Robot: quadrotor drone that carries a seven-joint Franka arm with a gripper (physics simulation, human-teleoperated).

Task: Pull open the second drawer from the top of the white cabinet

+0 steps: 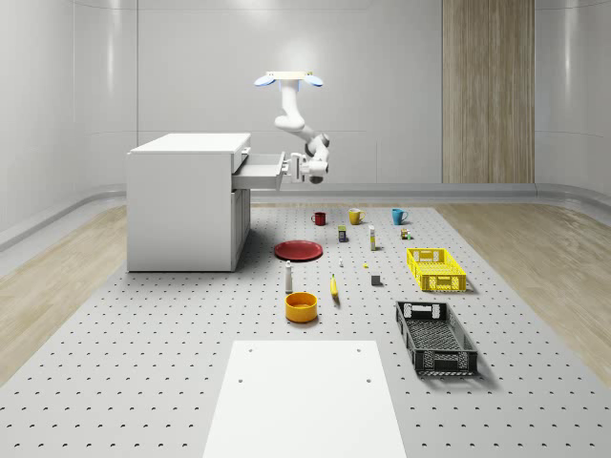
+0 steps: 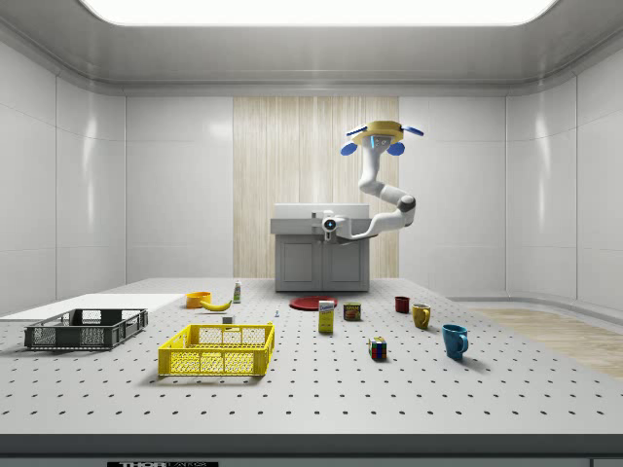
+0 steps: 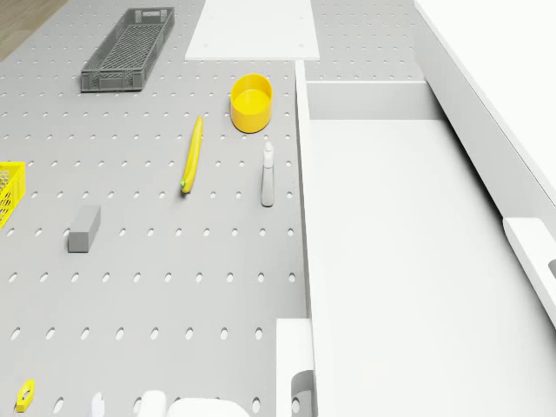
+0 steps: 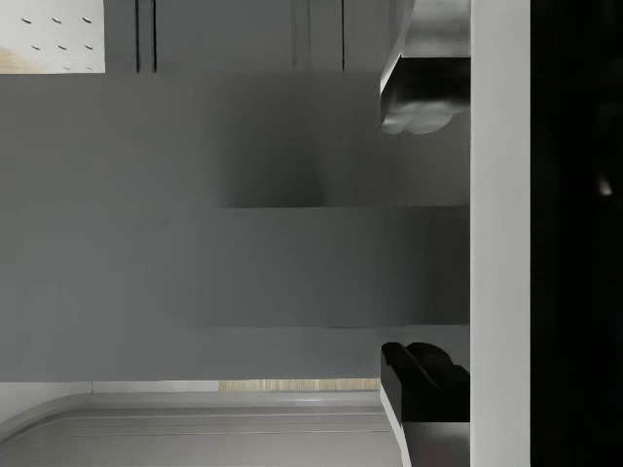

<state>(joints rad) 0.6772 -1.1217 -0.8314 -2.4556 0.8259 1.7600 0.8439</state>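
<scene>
A pale, panelled room holds a grey perforated bench (image 1: 143, 363) with the white cabinet (image 1: 186, 205) standing on it. The drawer (image 1: 258, 172) already stands pulled well out of the cabinet front toward the end effector (image 1: 304, 169), its shallow tray open to the drone view; by its height it looks like an upper drawer, though I cannot tell for certain that it is the second from the top. Little seems left beyond a final draw and release. The end effector sits right at the drawer's front edge, its two fingers (image 4: 419, 97) spread fairly wide either side of the front panel, apparently around the handle. The drone (image 1: 288, 80) hovers above it, beyond the drawer front. Below the end effector lies a red plate (image 1: 299, 250).
</scene>
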